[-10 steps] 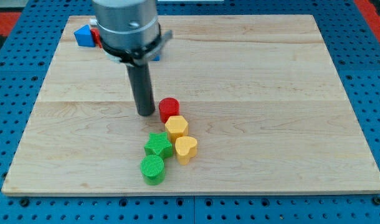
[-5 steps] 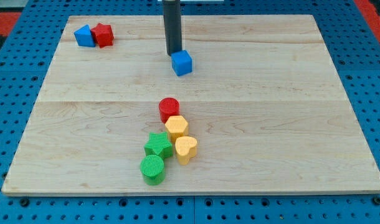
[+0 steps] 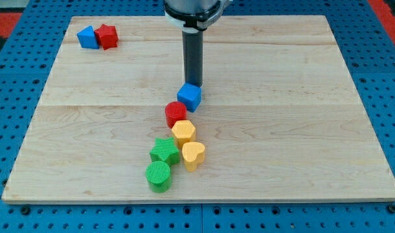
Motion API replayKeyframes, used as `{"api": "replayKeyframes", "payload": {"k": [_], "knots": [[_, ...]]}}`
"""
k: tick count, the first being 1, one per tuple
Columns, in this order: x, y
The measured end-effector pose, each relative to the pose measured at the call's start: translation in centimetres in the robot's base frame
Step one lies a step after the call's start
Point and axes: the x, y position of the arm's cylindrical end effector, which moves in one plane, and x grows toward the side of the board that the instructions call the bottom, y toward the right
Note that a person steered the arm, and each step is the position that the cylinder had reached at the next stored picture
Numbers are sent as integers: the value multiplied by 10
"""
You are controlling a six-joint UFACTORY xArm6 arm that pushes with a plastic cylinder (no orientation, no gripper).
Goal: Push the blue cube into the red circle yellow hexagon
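Note:
The blue cube (image 3: 190, 97) sits just above and right of the red circle (image 3: 175, 114), touching or nearly touching it. The yellow hexagon (image 3: 183, 133) lies directly below the red circle, against it. My tip (image 3: 193, 85) stands at the blue cube's top edge, on the side away from the red circle. The dark rod rises straight up from there to the arm's body at the view's top.
A yellow heart (image 3: 193, 155), a green star (image 3: 164, 151) and a green circle (image 3: 158, 176) cluster below the hexagon. A small blue block (image 3: 88, 37) and a red block (image 3: 107, 35) sit together at the board's top left. The wooden board (image 3: 314, 129) lies on a blue pegboard.
My tip went from beside the red circle up behind the blue cube, then came down the view, pushing the cube from the upper board down to the red circle.

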Motion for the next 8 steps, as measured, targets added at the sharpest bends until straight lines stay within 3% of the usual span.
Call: {"api": "replayKeyframes", "payload": {"k": [1, 2, 4, 6, 7, 8], "knots": [[38, 0], [28, -4], [-95, -1], [-194, -137], [-185, -193], [-137, -193]]}}
